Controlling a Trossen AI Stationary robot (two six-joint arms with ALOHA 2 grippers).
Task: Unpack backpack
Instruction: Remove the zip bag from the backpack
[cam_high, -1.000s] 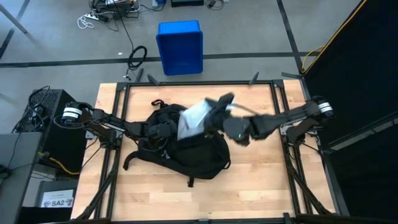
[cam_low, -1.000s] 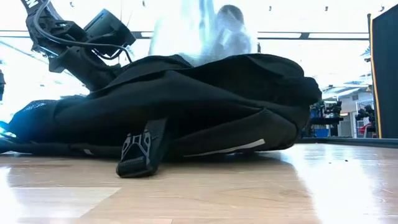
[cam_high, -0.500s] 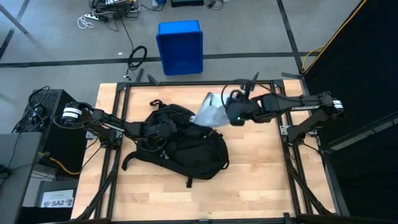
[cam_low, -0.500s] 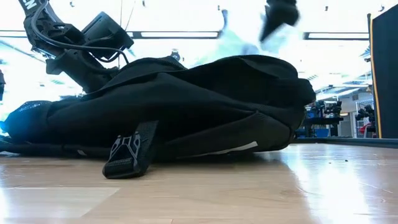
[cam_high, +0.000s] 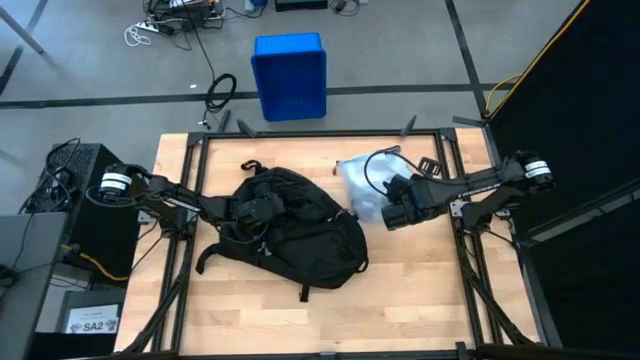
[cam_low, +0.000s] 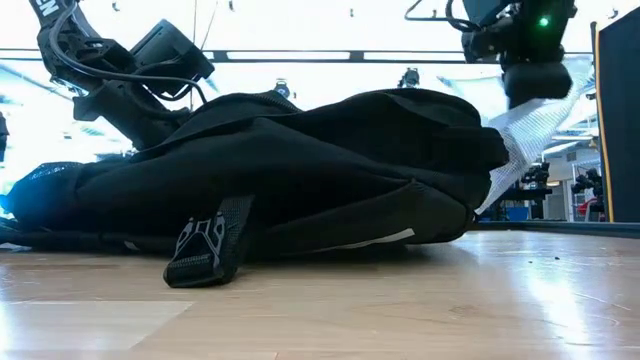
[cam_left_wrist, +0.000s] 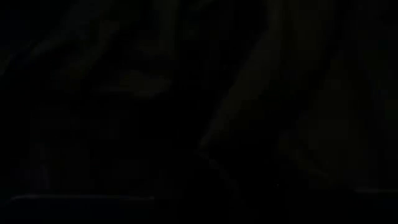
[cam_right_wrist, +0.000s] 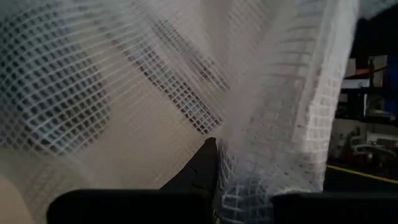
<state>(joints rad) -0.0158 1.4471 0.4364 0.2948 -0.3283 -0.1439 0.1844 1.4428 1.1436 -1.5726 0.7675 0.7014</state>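
Note:
The black backpack (cam_high: 295, 235) lies flat across the middle of the table, and in the low view the backpack (cam_low: 300, 170) fills the centre. My left gripper (cam_high: 252, 210) sits at the backpack's far-left upper part, buried in dark fabric. My right gripper (cam_high: 382, 203) is to the right of the backpack, shut on a white mesh bag (cam_high: 360, 178). In the low view the mesh bag (cam_low: 515, 150) hangs below it, its lower end hidden behind the backpack. My right gripper pinches a gathered fold of the mesh bag (cam_right_wrist: 227, 158) between its two fingers (cam_right_wrist: 200, 168). It comes in slanting down from the table's right side. The mesh bag hangs slack below the gripper, beside the backpack's right end; whether its lower end touches the table I cannot tell.
A blue bin (cam_high: 289, 75) stands on the floor beyond the table's far edge, with cables beside it. Black frame rails (cam_high: 190, 200) run along the table's left and right sides. Bare wood (cam_high: 300, 320) lies at the near side.
My right gripper has carried the mesh bag from above the backpack toward the table's right edge and down, turning as it went. The bag now hangs clear of the backpack, beside its right end. The backpack's top has sagged a little.

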